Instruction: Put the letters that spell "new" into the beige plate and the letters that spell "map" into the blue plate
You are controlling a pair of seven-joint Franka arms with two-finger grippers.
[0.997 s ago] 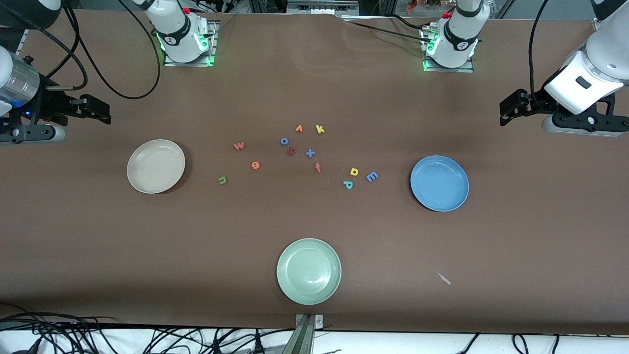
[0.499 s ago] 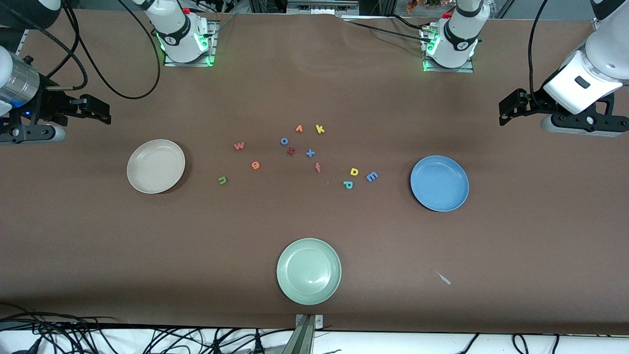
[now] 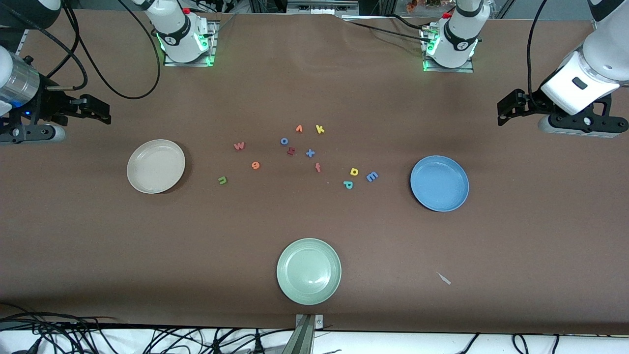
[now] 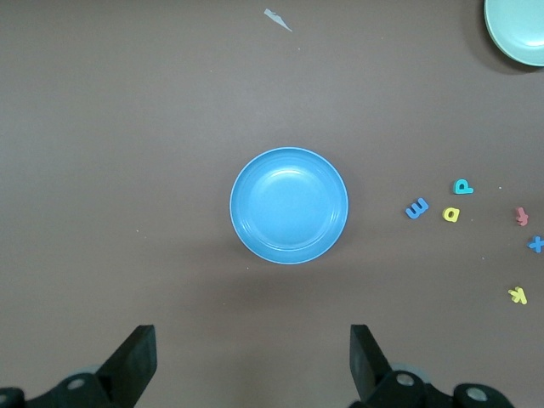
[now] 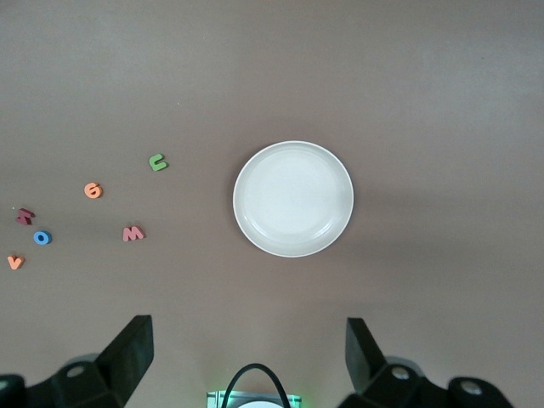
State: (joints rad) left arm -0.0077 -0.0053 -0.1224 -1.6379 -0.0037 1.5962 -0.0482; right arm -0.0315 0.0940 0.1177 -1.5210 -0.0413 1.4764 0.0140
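The beige plate (image 3: 156, 166) lies empty toward the right arm's end, and the blue plate (image 3: 439, 183) lies empty toward the left arm's end. Between them lie the green n (image 3: 222, 180), orange e (image 3: 255, 165) and red-pink w (image 3: 239, 146), closer to the beige plate. The blue m (image 3: 372, 177), yellow a (image 3: 354, 171) and teal p (image 3: 348, 185) lie close to the blue plate. My left gripper (image 4: 252, 365) hangs open and empty high above the table, by the blue plate (image 4: 289, 206). My right gripper (image 5: 249, 361) hangs open and empty by the beige plate (image 5: 293, 199).
A pale green plate (image 3: 308, 271) sits nearest the front camera. Spare letters cluster mid-table: orange v (image 3: 299, 129), yellow k (image 3: 320, 129), blue o (image 3: 284, 141), a dark red letter (image 3: 291, 151), blue x (image 3: 310, 153), red f (image 3: 318, 167). A small pale scrap (image 3: 444, 279) lies near the front edge.
The left arm's hand has drifted very slightly toward the middle of the table. The right arm, letters and plates have not moved.
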